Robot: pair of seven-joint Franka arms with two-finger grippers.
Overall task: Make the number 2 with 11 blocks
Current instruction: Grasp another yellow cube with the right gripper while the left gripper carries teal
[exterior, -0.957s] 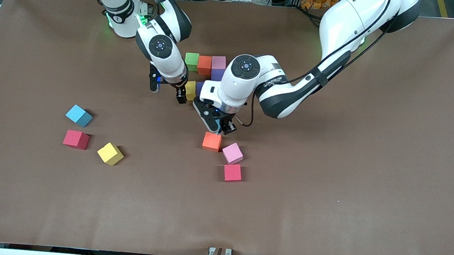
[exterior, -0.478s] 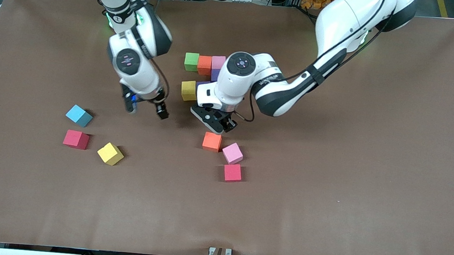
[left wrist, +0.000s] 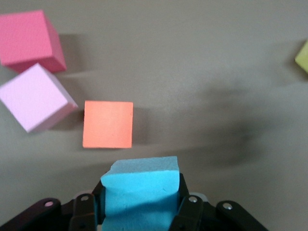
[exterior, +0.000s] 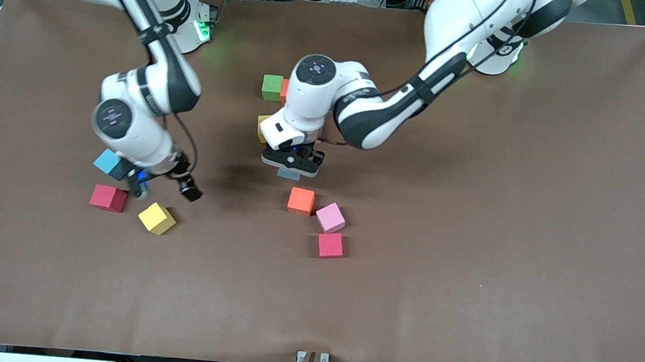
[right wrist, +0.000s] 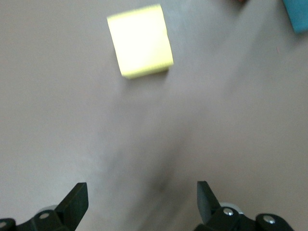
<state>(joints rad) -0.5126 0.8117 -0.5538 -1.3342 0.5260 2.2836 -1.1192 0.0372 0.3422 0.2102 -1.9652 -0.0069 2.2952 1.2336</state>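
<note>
Blocks, from the front: my left gripper (exterior: 290, 169) hangs over the table (exterior: 467, 244) pinching a blue block (exterior: 288, 174), just above the orange block (exterior: 301, 200), pink block (exterior: 330, 217) and red block (exterior: 330, 245), while a green block (exterior: 272, 86) shows beside my left arm and my right gripper (exterior: 165, 187), fingers spread, hovers over a yellow block (exterior: 156, 218) near a second red block (exterior: 107, 198) and a second blue block (exterior: 108, 163). Left wrist view — the blue block (left wrist: 140, 192) sits clamped between my fingers (left wrist: 188, 211), with the orange (left wrist: 108, 124), pink (left wrist: 33, 97) and red (left wrist: 31, 41) blocks on the table ahead. Right wrist view — my fingertips (right wrist: 75, 201) stand wide apart, holding nothing, over bare table with the yellow block (right wrist: 140, 40) ahead.
</note>
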